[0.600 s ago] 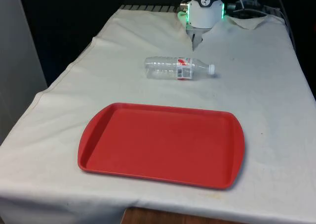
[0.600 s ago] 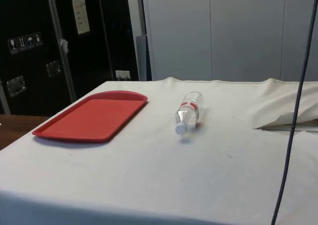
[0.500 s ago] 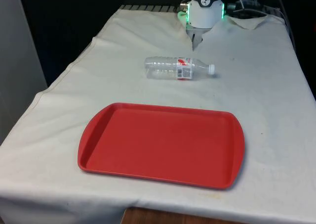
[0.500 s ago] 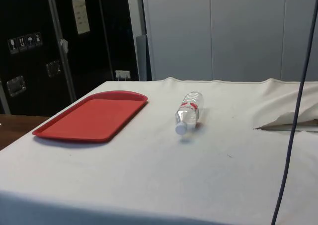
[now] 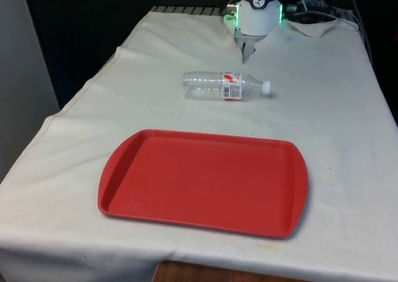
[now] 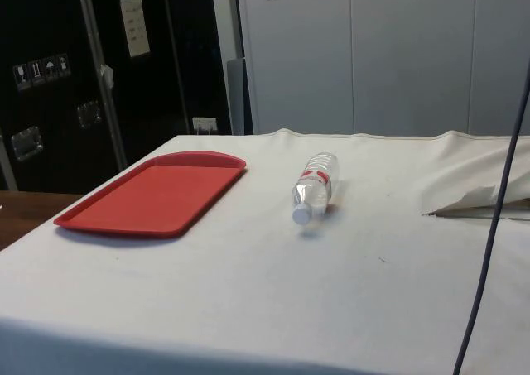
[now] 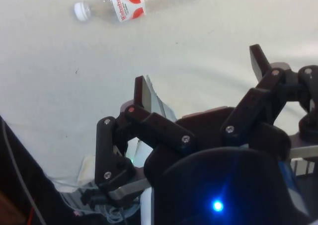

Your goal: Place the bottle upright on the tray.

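Nearest on the white-clothed counter (image 5: 348, 139) the red tray (image 5: 205, 181) lies bare, ready to receive; beyond it the clear plastic water bottle (image 5: 225, 85) rests on its side, and farther back the jaws (image 7: 201, 81) hang spread wide, gripping nothing

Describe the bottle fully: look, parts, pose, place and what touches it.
The bottle is clear plastic, seemingly empty, with a white cap and a red-and-white label around its middle. It lies on its side on the white cloth, cap towards the front view's right. It rests beyond the red tray, apart from it. Only the cloth touches it; the gripper, jaws open, is clear of it.
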`<state>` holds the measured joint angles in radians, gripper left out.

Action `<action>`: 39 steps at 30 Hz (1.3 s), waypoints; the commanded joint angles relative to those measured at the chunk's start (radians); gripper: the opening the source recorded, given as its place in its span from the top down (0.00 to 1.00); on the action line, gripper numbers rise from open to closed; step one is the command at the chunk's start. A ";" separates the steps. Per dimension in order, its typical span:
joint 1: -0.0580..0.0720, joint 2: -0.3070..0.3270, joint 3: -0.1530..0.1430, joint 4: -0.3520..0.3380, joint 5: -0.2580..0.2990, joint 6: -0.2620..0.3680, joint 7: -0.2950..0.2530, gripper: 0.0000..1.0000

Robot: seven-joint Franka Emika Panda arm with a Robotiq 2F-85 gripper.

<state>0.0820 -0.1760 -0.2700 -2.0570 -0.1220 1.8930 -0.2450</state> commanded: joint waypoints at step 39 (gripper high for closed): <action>-0.005 -0.099 -0.022 -0.312 -0.007 0.299 0.001 0.00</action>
<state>0.0790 -0.2700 -0.2930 -2.3600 -0.1230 2.1770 -0.2450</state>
